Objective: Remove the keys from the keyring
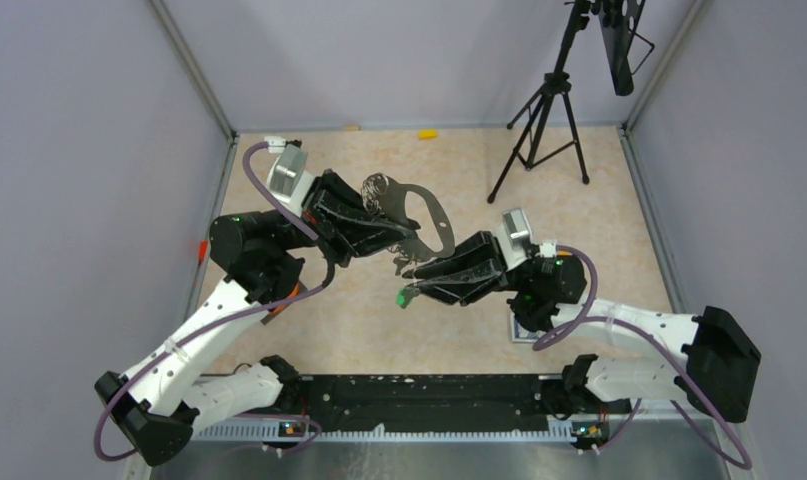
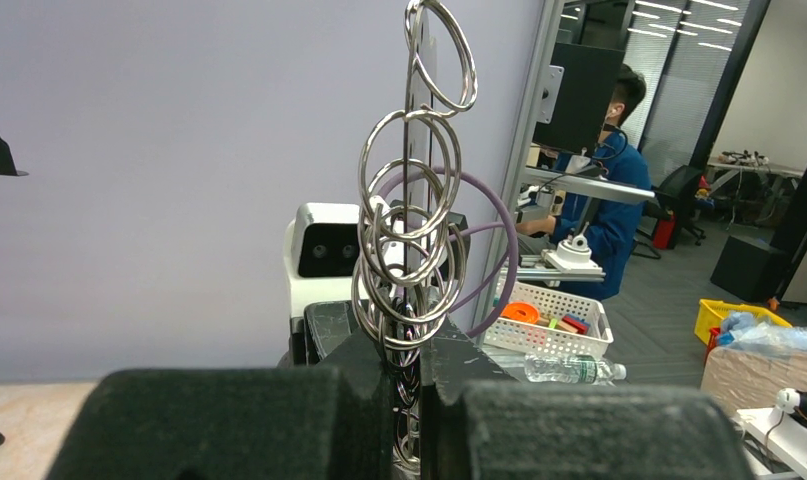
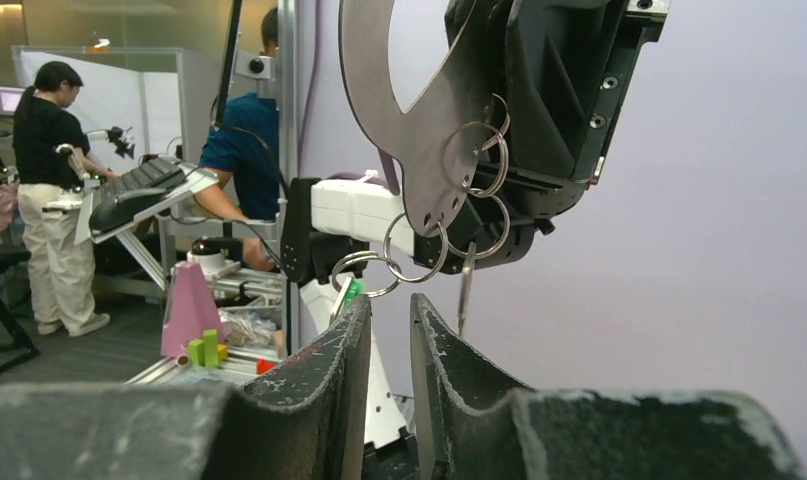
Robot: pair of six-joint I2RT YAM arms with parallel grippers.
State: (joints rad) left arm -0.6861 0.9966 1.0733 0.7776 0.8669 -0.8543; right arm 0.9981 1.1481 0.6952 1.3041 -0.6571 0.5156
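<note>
Risk: left gripper (image 2: 407, 400) clamps flat grey D-shaped keyring (image 3: 431, 165), right gripper (image 3: 389, 320) sits narrowly parted, hold unclear; tugging green-headed metal key (image 1: 406, 297) at frame centre may twist keyring loose.

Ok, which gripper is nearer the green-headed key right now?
Right. The right gripper has its tips right beside the green-headed key, which hangs just off them. The left gripper is farther away, shut on the keyring.

Bench (image 1: 359, 330): beige, mottled top. Black tripod (image 1: 551, 88) standing near the far right corner. Small yellow object (image 1: 427, 133) at the far edge. Arm bases (image 1: 279, 378) bolted along the near edge.
</note>
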